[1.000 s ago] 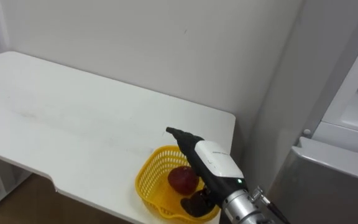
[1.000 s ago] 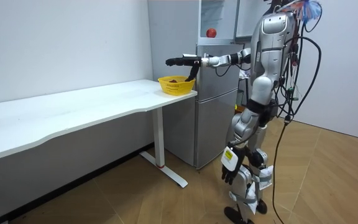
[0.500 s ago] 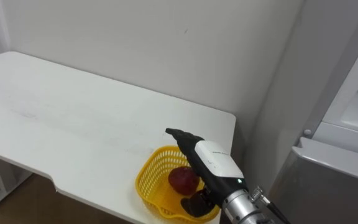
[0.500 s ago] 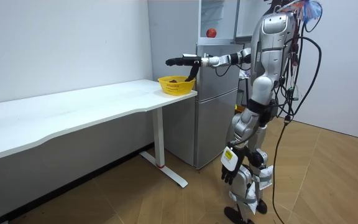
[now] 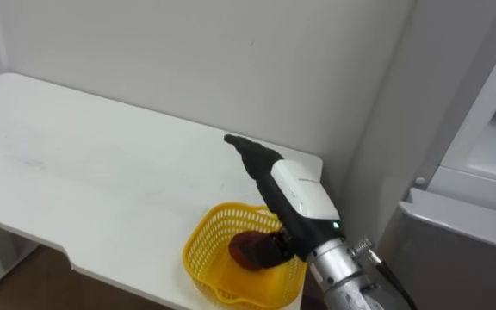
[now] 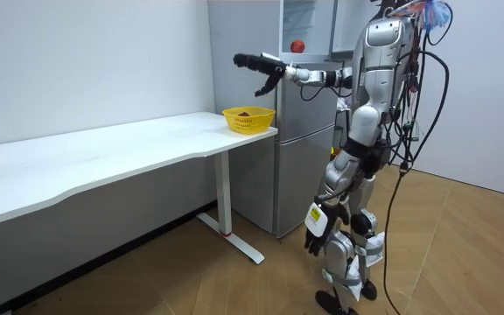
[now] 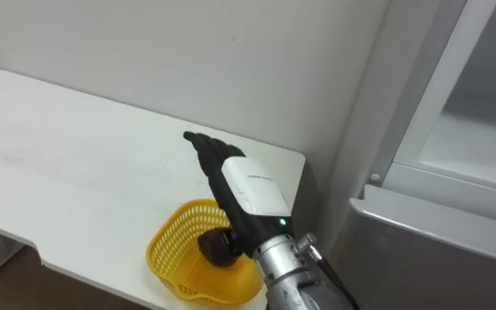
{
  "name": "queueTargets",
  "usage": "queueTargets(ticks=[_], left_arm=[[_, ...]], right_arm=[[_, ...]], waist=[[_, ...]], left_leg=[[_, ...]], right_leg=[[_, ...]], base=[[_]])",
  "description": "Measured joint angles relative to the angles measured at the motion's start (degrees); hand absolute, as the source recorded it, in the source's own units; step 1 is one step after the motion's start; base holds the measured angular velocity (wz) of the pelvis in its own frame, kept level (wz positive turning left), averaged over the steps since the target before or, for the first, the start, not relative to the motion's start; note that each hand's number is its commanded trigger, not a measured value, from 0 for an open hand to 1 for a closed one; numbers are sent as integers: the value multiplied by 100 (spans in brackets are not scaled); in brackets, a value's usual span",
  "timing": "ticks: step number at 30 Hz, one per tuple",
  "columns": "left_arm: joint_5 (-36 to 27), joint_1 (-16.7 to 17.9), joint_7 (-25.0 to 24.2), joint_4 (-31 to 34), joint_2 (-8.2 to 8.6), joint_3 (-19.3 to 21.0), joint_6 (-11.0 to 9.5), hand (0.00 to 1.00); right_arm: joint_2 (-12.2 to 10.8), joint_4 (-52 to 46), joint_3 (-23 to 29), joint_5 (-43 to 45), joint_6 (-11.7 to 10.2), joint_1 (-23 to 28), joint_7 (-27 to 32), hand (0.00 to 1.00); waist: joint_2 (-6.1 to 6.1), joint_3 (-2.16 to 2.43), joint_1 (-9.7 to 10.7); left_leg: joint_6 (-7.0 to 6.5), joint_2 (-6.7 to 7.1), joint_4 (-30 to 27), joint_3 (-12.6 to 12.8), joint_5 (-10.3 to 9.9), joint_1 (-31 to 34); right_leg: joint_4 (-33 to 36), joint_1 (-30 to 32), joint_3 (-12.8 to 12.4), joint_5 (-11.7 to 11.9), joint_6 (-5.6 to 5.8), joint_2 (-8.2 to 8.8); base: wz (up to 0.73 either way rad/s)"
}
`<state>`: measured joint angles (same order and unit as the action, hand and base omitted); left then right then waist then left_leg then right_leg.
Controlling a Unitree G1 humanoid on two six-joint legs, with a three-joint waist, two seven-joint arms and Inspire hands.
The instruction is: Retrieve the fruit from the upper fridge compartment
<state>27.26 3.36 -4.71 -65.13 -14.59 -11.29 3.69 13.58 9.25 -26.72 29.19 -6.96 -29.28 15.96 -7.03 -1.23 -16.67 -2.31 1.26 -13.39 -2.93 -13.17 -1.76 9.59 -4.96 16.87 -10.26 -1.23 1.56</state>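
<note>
Dark-red fruit (image 5: 248, 248): lies in the yellow basket (image 5: 201, 251), toward the side nearest the robot. It looks like an apple, round, so it has no long axis to line a grasp up with.
Basket: stands at the corner of the white table (image 5: 102, 172) that is nearest the fridge (image 5: 459, 250).
Right hand (image 5: 298, 196): released and holding nothing. The fingers are stretched out straight toward the wall and the thumb hangs down. In the room view it is well clear above the basket.
Key relation: the fruit is straight below the hand's wrist end, not ahead of the fingertips. Hand and fruit are apart.
Left hand (image 6: 315, 226): hangs low by the robot's thigh on the side away from the fridge, so the right hand is far the nearer one.
Upper fridge: its compartment stands open, just to the robot's right of the table.
Second red round thing (image 6: 297, 45): in the room view it sits on the upper fridge shelf, beside the raised right forearm.
Judgement: this fruit looks delivered. If the one on the shelf is next, the right arm must swing back from over the basket toward the fridge opening.
</note>
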Motion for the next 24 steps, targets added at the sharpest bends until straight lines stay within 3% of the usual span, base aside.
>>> queueTargets(ticks=[4, 7, 9, 11, 12, 15, 20, 24], left_arm=[[-4, 30, 75, -4, 1, 64, -13, 0], [-13, 40, 180, -5, 30, 94, -12, 0], [-12, 43, 213, -5, 53, 99, -12, 0], [-6, 72, 310, -13, 89, 118, -17, 0], [-8, 89, 332, -13, 102, 142, -18, 0], [-10, 191, 427, -13, 163, 209, -25, 0], [-78, 243, 507, -52, 256, 195, -96, 0], [-72, 244, 645, -45, 277, 211, -175, 0]], right_arm=[[0, -343, 127, 0, -15, 1, 42, 0], [-5, -841, 149, -86, -20, 32, 50, 0], [-9, -1147, 163, -143, -57, 39, 91, 0], [-12, -1620, 307, -139, -114, 196, 233, 0], [-11, -1736, 349, -139, -128, 241, 284, 0], [0, -2171, 564, -153, -239, 418, 551, 0], [-2, -2348, 979, -323, -393, 847, 991, 0], [5, -2348, 1428, -334, -536, 906, 1234, 0]], waist=[[78, -3, 90], [181, 4, 298], [256, 44, 388], [337, 153, 491], [354, 172, 516], [435, 152, 664], [416, 99, 885], [416, 89, 1038]], left_leg=[[0, -11, 2, 130, 0, -34], [0, -24, 0, 158, -1, -25], [1, -38, 3, 211, -1, -19], [1, -44, 38, 246, -1, -14], [1, -48, 53, 265, -1, -43], [1, -60, 102, 327, -1, -176], [1, -83, 168, 483, -1, -341], [-1, -91, 206, 556, -4, -342]], right_leg=[[7, 5, -118, 0, 0, -3], [29, 37, -170, 1, 1, -10], [29, 55, -220, 10, 5, -22], [30, 66, -245, 12, 4, -28], [33, 58, -258, 12, 4, -30], [37, -22, -287, 12, 4, -58], [51, -94, -468, 14, 1, -63], [112, -29, -536, 15, 1, -91]], base=[[-15], [-7], [-13], [-7], [-12], [-13], [-14], [-12]])
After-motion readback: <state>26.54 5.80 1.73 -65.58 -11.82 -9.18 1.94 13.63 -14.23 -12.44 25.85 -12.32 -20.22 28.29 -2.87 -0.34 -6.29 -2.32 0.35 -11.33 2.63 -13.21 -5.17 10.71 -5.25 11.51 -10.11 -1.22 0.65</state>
